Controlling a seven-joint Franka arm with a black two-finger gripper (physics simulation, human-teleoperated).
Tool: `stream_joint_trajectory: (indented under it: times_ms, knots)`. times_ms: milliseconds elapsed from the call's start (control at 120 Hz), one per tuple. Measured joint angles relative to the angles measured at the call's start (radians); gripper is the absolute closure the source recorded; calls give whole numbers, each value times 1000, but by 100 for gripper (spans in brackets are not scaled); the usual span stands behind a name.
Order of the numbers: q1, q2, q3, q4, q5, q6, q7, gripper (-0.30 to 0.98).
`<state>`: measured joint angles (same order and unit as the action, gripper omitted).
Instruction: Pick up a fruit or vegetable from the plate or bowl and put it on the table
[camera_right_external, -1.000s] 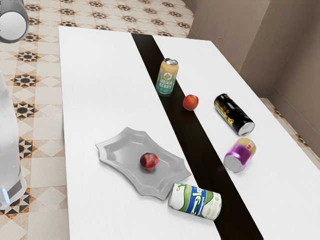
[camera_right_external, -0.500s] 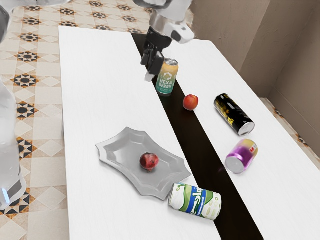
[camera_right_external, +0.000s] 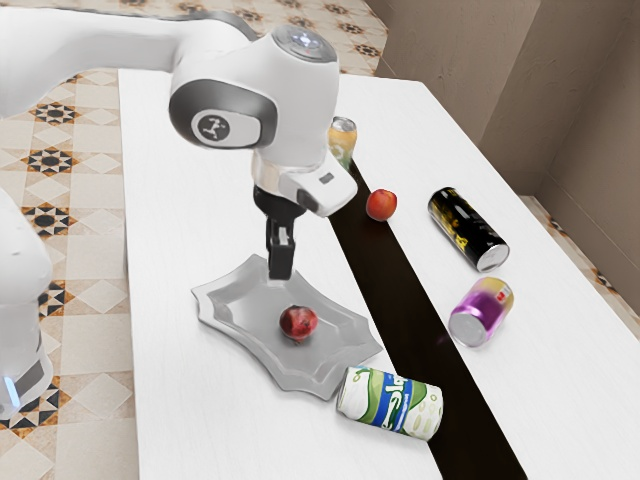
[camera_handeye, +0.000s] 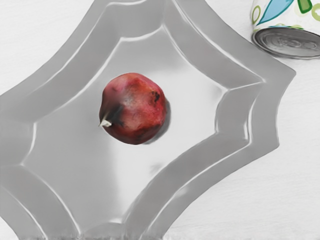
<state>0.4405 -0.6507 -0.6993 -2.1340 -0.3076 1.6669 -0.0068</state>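
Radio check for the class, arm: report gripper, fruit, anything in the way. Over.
Gripper above grey plate. Pomegranate on the plate, not yet lifted. Nothing seen between them; green-and-white can lies beside the plate.

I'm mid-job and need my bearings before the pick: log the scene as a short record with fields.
target: pomegranate, on the plate
gripper: above the plate, not touching the pomegranate
other fruit: apple, on the table
can, upright: yellow can, partly hidden by the arm
cans, on their sides: black can, purple can, green-and-white can
nearest the plate: green-and-white can; contact hard to tell
task status: pomegranate not yet picked up
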Motion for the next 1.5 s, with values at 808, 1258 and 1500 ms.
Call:
stream_joint_trajectory:
  times_ms: [808, 1258, 1500]
  knots:
    - [-46, 146, 15, -156, -71, 230, -45, 3]
    - [-15, 250, 19, -155, -58, 295, -53, 3]
    - [-13, 305, 20, -159, -55, 332, -55, 3]
